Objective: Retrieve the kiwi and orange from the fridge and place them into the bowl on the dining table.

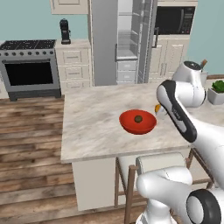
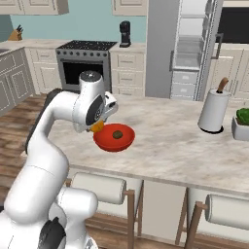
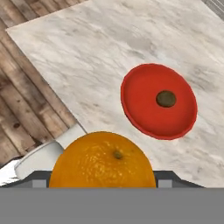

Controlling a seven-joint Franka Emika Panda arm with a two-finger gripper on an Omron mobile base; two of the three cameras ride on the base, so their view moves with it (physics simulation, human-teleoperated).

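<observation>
The fingers (image 3: 103,183) are clenched on the orange (image 3: 103,161), which sits large at the bottom of the hand view; from the base views it peeks out beside the wrist, above the tabletop (image 1: 92,127) and just beside the bowl (image 1: 138,121), not over its middle. The bowl, red and glossy, stands on the marble-patterned tabletop with the kiwi (image 1: 138,118) lying in its centre. No writing or brand can be read on any of them. A stool (image 2: 99,187) stands under the near edge. Farther along the tabletop are a paper towel roll (image 2: 213,111) and a potted plant (image 2: 241,122). Beyond, the fridge (image 1: 105,43) stands with one door open, white shelves showing. A stove (image 1: 30,65) and a coffee maker (image 1: 65,31) stand to its left, both without legible labels.
</observation>
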